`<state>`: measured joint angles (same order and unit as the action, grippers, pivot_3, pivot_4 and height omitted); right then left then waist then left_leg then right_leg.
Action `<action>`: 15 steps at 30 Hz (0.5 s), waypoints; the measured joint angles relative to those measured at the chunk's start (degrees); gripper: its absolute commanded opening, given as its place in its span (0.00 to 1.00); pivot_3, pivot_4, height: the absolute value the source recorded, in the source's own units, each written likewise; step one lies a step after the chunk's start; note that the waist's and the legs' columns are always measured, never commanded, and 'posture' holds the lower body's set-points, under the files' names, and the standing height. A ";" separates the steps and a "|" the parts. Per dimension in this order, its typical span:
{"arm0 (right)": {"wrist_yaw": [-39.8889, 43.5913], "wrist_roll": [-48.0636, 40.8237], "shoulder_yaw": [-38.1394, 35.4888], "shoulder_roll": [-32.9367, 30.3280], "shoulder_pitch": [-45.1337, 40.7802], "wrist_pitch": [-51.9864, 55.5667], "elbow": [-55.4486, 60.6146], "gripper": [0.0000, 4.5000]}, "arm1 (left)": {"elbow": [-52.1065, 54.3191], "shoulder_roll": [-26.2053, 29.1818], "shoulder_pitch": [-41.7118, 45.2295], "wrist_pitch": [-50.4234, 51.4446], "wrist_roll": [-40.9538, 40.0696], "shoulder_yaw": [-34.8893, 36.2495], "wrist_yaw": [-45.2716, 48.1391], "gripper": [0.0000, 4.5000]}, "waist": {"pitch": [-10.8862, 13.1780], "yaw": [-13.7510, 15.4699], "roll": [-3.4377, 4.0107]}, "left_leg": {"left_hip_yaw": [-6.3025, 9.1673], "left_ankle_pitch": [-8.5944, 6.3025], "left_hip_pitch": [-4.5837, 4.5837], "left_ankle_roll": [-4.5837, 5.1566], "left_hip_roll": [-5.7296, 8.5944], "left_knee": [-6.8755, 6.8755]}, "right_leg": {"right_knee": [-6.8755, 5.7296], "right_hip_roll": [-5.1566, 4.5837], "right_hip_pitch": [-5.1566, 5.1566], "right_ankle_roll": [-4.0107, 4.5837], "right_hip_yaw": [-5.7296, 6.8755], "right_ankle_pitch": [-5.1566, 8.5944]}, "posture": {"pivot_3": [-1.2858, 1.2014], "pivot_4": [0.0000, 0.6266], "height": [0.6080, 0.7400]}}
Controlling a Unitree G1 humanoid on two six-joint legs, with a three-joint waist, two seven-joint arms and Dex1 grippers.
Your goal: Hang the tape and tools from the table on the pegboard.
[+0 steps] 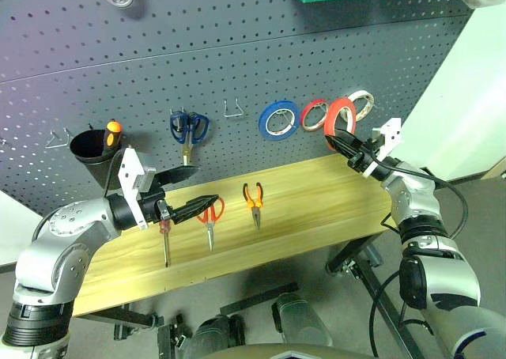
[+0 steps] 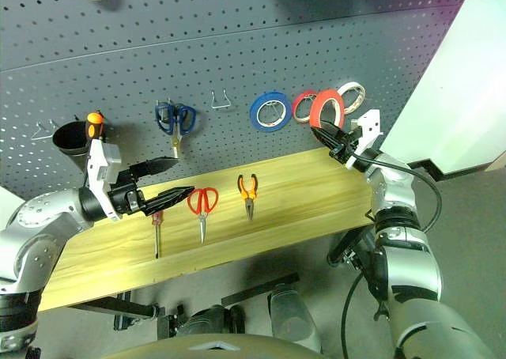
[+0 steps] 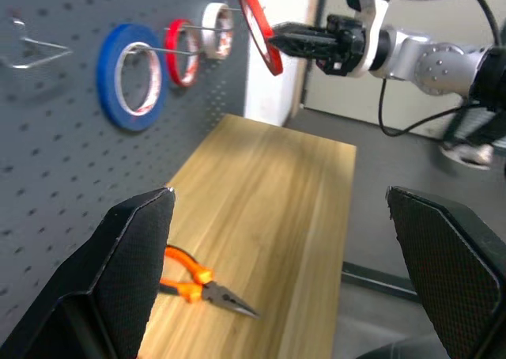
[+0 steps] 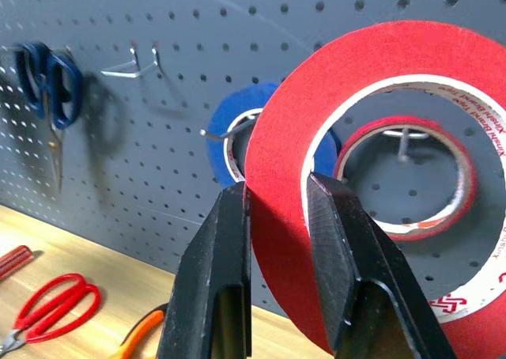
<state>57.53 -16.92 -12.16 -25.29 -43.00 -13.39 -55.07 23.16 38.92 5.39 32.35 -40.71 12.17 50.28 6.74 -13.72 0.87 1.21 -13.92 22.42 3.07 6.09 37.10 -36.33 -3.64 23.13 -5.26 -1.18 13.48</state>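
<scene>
Right gripper pinching the big red tape up by the pegboard. Left gripper wide apart, holding nothing.

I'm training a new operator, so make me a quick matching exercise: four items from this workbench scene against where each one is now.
Things:
1. wide red tape
2. blue tape
3. orange pliers
4. blue scissors

Places:
A. lying on the table
B. hanging on the pegboard, handles up
C. pinched in the right tool
D. on a hook beside a thinner red roll

Pairs: 1-C, 2-D, 3-A, 4-B
</scene>
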 measured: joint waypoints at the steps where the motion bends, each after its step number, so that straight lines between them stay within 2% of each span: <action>1: -0.75 0.67 0.05 -0.01 -0.47 -1.04 -1.38 0.15 | 0.23 0.00 -0.16 0.08 -0.12 0.14 -0.32 1.00 | 0.00 0.45 0.00 | 0.00 0.00 0.00 0.00 0.00 0.00 | 0.00 0.00 0.00 0.00 0.00 0.00 | 0.45 0.10 1.00; 7: -4.88 4.47 0.81 -0.02 -3.21 -6.29 -6.83 0.15 | 1.15 0.23 -0.59 0.99 -1.13 0.42 -1.02 1.00 | 0.00 2.14 0.00 | 0.00 0.00 0.00 -0.01 0.00 -0.02 | 0.00 0.00 0.02 0.02 0.00 0.00 | 0.45 0.10 1.00; 14: -8.88 7.31 1.33 -0.18 -4.98 -8.96 -11.29 0.15 | 2.09 0.46 -0.97 1.17 -1.64 0.69 -1.97 1.00 | 0.00 2.22 0.00 | 0.00 0.00 0.00 -0.01 0.01 -0.04 | 0.02 0.00 0.01 0.02 0.00 0.01 | 0.45 0.11 1.00; 15: -9.06 7.55 1.29 -0.19 -5.36 -8.99 -12.08 0.31 | 2.34 0.50 -1.24 1.20 -1.78 0.72 -2.00 1.00 | 0.00 2.17 0.00 | 0.00 0.00 0.00 -0.01 0.01 -0.04 | 0.02 0.00 0.01 0.02 0.00 0.01 | 0.45 0.11 1.00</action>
<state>48.47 -9.36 -10.87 -25.47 -48.37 -22.38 -67.15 25.51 39.42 4.16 33.54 -42.49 12.89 48.27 6.74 -11.55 0.87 1.21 -13.92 22.42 3.06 6.10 37.06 -36.31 -3.64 23.15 -5.24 -1.18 13.48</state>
